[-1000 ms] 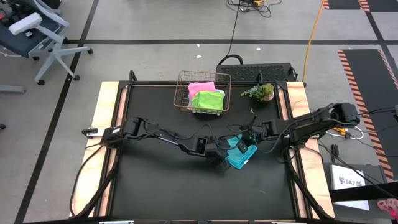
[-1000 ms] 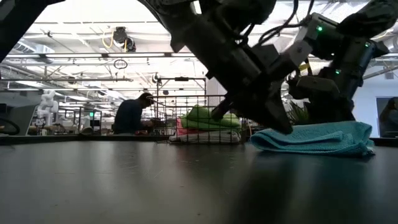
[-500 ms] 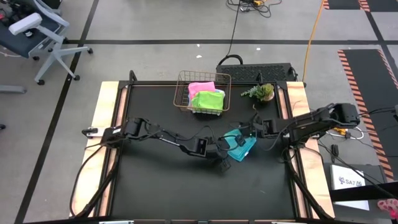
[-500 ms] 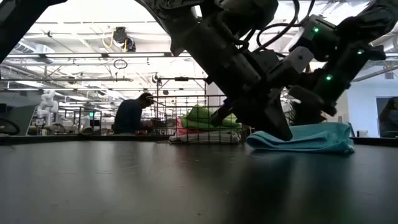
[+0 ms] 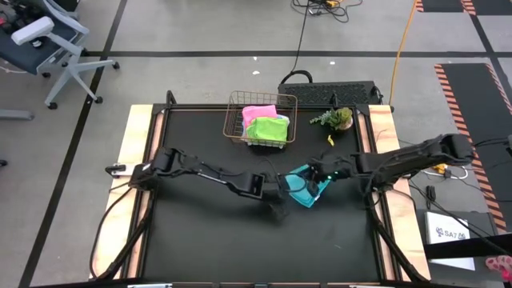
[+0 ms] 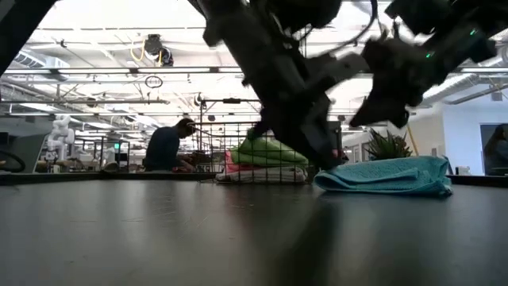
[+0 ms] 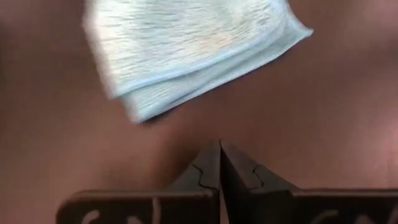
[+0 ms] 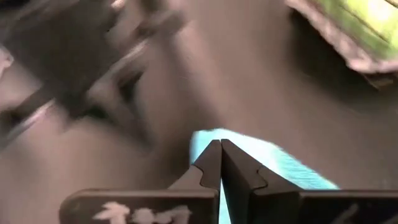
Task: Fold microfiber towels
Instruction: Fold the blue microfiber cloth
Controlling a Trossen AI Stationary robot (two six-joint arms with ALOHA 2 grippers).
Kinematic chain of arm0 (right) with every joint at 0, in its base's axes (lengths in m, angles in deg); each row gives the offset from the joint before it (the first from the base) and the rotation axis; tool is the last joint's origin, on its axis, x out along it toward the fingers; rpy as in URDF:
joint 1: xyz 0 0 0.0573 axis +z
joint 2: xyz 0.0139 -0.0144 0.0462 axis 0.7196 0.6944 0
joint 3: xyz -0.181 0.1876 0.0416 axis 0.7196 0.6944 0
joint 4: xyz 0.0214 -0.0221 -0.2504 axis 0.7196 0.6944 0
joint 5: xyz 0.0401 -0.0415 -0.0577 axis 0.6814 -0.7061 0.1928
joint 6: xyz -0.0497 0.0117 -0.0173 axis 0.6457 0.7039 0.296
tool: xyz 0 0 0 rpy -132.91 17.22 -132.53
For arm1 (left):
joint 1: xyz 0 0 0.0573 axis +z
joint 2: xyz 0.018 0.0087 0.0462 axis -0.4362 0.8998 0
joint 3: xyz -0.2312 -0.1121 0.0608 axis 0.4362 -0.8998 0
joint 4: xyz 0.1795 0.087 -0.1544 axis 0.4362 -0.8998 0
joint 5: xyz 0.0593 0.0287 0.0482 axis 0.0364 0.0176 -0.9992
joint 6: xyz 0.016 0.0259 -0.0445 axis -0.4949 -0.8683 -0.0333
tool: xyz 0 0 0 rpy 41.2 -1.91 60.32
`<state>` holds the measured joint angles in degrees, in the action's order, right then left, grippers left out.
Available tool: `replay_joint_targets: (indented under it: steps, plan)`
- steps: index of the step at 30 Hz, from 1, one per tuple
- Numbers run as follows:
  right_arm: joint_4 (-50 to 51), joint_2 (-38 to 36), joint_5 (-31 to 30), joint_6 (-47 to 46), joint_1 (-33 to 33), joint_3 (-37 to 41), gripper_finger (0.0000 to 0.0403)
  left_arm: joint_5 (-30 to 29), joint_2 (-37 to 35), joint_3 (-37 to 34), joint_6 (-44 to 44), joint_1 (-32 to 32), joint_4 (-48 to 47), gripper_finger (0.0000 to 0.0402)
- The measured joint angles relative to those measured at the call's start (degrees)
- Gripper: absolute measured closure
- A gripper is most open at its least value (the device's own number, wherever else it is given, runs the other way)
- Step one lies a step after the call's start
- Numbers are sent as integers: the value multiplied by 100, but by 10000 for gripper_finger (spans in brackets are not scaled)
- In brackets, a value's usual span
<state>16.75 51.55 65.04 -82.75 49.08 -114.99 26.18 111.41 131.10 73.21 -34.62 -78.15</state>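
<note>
1. Left hand (image 7: 219, 163): fingers pressed together, gripping nothing, hovering just off the near edge of the folded cyan towel (image 5: 306, 186) on the black surface (image 5: 200, 232).
2. Right hand (image 8: 221, 163): also closed and empty, above the same towel on its far-right side.
3. Towel lies flat, folded, right of centre; the low view shows a tidy stacked edge.
4. Pink towel (image 5: 258, 114) and green towel (image 5: 267, 128) sit in the wire basket (image 5: 234, 120) further back.
5. Judgement: fold looks finished; best to lift both hands straight up so no finger drags a layer open.
6. Against a second ago: the towel is a smaller, more compact bundle, shifted slightly toward the left arm; the right arm has drawn back and up; the left hand has closed the last bit.
</note>
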Motion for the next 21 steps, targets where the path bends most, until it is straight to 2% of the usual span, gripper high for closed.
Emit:
replay_joint_targets:
  steps: [3,8,12,15,21]
  plan:
    - [251,-318,-23,122,382,-7,403,-294,-287,2,-262,0,-496,398]
    - [1372,-360,-320,-135,1071,-83,403,-602,-672,4,-343,0,-1038,397]
    - [2628,-78,-655,-177,1553,-565,403,-747,-788,4,-292,-16,-1186,396]
    - [3439,254,-982,139,1783,-1134,403,-749,-840,4,-210,-34,-1200,392]
    - [4011,961,-1208,821,2216,-1962,403,-673,-935,10,88,-118,-1679,397]
